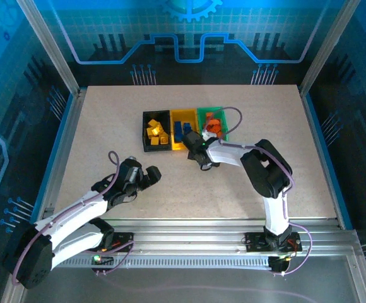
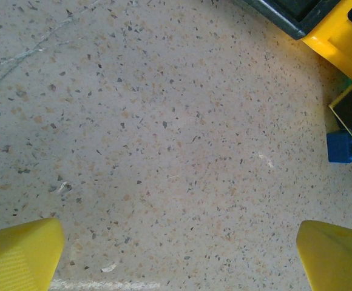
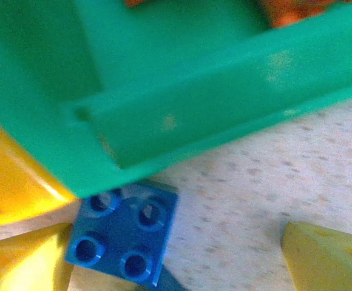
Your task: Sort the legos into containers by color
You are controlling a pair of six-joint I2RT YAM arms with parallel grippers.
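The containers stand in a row at the table's middle: a black bin with yellow legos, a yellow bin with blue legos, and a green bin with orange legos. My right gripper hovers at the front of the yellow and green bins, jaws open. In its wrist view a blue lego lies studs-up on the table beside the left finger, just below the green bin's wall; the right finger is far from it. My left gripper is open over bare table.
The left wrist view takes in the speckled table, the corners of the black bin and yellow bin, and the blue lego at the right edge. Metal frame posts border the table.
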